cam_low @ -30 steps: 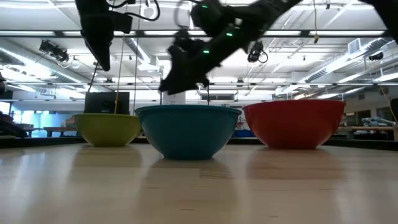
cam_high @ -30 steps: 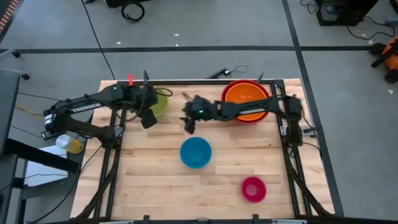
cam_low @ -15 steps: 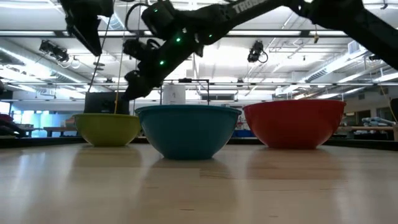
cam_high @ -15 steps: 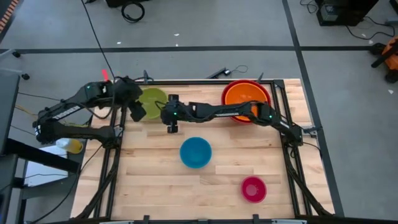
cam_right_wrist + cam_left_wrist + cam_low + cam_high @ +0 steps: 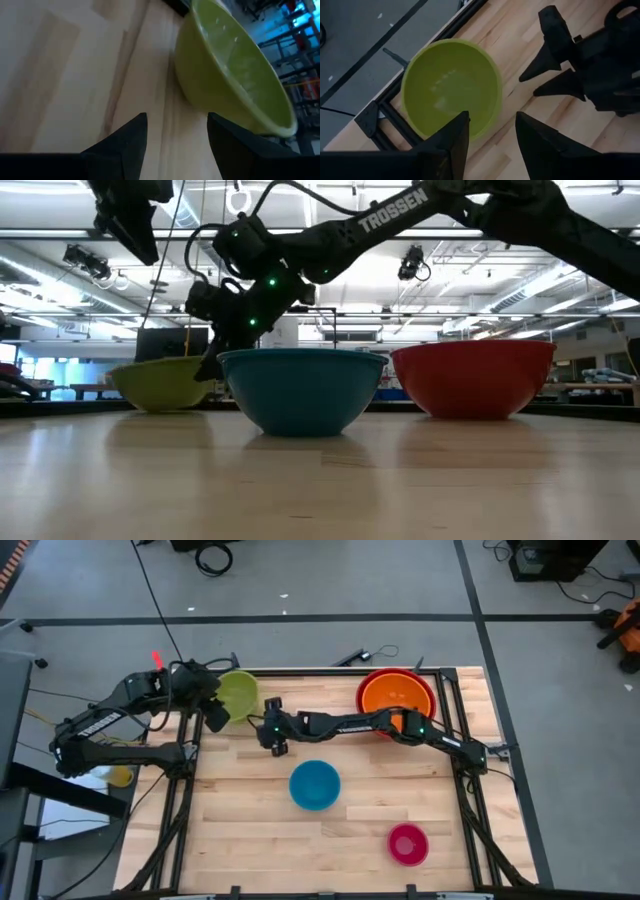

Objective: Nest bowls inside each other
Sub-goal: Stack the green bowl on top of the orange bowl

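Observation:
The lime green bowl (image 5: 237, 695) stands on its base at the table's far left corner. My right gripper (image 5: 276, 740) is low beside it, toward the table's right. It stands open with its fingers pointing at the bowl's side (image 5: 220, 95), and the left wrist view shows a small gap between them. My left gripper (image 5: 214, 718) hangs open above the bowl's left near side (image 5: 450, 85), holding nothing. The orange bowl (image 5: 396, 692) sits inside the red bowl (image 5: 472, 378) at the far right. The blue bowl (image 5: 315, 785) stands mid-table and the pink bowl (image 5: 407, 844) stands near right.
A black frame rail (image 5: 395, 120) runs along the table's left and far edges, close behind the green bowl. The right arm (image 5: 350, 723) stretches across the far half of the table. Bare wood (image 5: 240, 830) lies at the near left.
My right gripper has swept toward the table's left and sunk low, rolling as it went, and has come up beside the green bowl. My left gripper has drawn back toward the left edge and risen. The green bowl has shifted slightly toward the far left corner.

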Tool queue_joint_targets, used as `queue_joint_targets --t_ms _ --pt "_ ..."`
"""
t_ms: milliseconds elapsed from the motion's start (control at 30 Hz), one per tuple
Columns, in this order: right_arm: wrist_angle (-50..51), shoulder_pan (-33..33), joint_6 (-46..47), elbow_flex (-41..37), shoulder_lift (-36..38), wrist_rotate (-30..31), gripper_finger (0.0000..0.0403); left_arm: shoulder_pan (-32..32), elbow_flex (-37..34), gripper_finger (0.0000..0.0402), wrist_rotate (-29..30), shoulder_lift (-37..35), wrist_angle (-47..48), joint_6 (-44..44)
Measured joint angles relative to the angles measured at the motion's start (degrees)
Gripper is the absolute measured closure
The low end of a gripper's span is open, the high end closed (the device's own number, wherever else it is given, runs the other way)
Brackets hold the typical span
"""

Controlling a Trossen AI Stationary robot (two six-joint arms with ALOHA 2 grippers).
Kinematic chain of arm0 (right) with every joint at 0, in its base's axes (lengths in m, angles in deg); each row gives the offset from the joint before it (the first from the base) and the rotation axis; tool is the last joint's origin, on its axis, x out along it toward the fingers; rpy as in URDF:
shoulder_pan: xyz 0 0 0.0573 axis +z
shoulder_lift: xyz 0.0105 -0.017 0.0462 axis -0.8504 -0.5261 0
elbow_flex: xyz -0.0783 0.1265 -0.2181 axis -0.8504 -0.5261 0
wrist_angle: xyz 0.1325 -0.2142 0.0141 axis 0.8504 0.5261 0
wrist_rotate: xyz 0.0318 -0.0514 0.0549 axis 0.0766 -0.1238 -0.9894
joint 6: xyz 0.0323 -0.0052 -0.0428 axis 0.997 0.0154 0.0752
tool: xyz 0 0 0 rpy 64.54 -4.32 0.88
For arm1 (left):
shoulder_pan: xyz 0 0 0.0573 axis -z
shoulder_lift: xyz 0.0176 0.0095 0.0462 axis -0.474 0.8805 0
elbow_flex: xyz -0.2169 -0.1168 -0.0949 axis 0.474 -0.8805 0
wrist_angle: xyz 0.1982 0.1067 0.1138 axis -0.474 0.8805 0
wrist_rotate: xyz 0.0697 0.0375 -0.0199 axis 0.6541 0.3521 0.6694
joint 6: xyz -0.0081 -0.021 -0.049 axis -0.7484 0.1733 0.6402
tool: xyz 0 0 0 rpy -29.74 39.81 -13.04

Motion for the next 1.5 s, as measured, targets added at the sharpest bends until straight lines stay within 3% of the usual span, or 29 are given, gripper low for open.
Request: queue_joint_targets --t_ms 167,300,500,800,967,1200,1500 --pt "-4.2 -0.2 -0.4 0.0 0.5 -2.0 0.0192 0.0 0.0 0.024 0.0 0.0 0.0 1.6" --pt "-6.6 -1.2 -2.7 0.0 0.4 -8.0 0.0192 0.0 0.0 0.024 0.0 0.0 0.0 2.4" --pt "-9.5 -3.3 -3.1 0.0 0.2 -12.0 0.0192 0.0 0.0 0.024 0.2 0.0 0.0 4.9" --pt "-9.0 -7.5 3.7 0.0 0.1 -14.4 0.0192 0.0 -0.1 0.024 2.8 1.2 -0.9 6.9" --pt "-0.6 -7.1 8.4 -0.1 3.4 -12.5 0.0192 0.0 -8.2 0.024 -2.1 4.2 -7.4 -1.6" --pt "12.3 -6.3 13.6 0.1 11.4 -12.6 0.0192 -0.2 -22.3 0.024 -3.1 9.3 -20.1 -1.4" --pt "20.3 -10.2 22.4 0.0 15.6 -23.2 0.0192 -0.2 -29.2 0.024 -1.7 15.0 -35.2 -13.1"
